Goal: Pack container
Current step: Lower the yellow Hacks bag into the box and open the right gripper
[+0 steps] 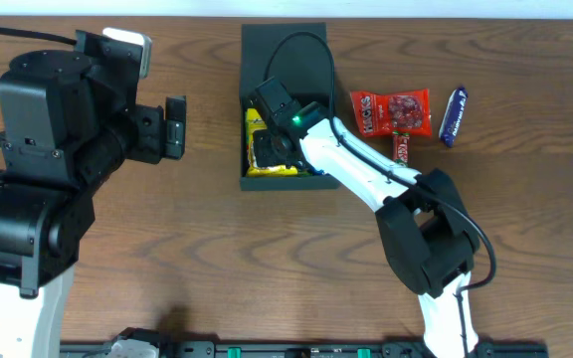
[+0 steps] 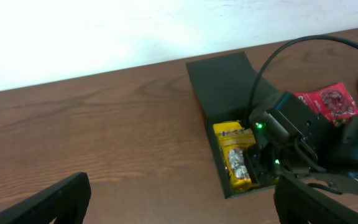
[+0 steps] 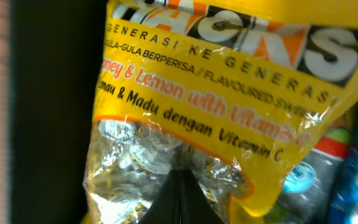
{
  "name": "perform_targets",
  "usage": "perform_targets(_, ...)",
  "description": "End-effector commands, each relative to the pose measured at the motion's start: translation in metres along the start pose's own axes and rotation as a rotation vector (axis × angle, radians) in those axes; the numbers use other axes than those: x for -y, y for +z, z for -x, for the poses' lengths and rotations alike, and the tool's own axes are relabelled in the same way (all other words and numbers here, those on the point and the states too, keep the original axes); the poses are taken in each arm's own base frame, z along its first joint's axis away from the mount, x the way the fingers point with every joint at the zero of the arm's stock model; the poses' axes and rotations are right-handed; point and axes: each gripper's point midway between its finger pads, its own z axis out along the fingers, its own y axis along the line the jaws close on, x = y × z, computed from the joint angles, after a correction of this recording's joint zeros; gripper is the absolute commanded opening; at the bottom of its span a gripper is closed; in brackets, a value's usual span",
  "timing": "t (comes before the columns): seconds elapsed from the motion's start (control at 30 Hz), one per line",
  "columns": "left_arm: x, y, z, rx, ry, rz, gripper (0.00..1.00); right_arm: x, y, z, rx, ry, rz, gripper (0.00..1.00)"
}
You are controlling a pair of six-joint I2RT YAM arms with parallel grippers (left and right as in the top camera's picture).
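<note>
The overhead view looks straight down from high above the tabletop [image 1: 217, 249] and takes in the whole box [image 1: 262, 50]. The left wrist view sits high and well off to the left, looking obliquely across the tabletop [image 2: 104, 124] towards the distant box [image 2: 219, 78]. The right wrist view hangs very close over the yellow packet [image 3: 229, 93] inside the box; that packet [image 1: 262, 149] shows small from overhead, and the packet [image 2: 236, 149] shows again from the left wrist.

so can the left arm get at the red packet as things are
Probably not cleanly. The red packet lies beyond the box from the left gripper, and the right arm, its gripper closed on the yellow packet, slants into the box between them. It'd have to reach over both.
</note>
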Motion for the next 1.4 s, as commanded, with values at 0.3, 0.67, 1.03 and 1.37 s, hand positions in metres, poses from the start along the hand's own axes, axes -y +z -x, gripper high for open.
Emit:
perform_targets(0.3, -0.002, 0.001, -0.003, -0.01, -0.007, 0.009, 0.95, 0.018, -0.041, 0.038, 0.045, -0.018, -0.023, 0.01)
perform_targets(0.67, -0.002, 0.001, -0.003, -0.011, -0.007, 0.009, 0.95, 0.052, -0.029, -0.006, -0.08, 0.028, -0.185, 0.01)
perform_targets(1.03, -0.002, 0.001, -0.003, -0.011, -0.007, 0.009, 0.95, 0.033, -0.013, -0.016, -0.093, -0.028, -0.096, 0.01)
perform_targets(1.37, -0.002, 0.001, -0.003, -0.011, -0.014, 0.006, 0.95, 0.081, -0.059, 0.046, 0.016, 0.027, -0.187, 0.01)
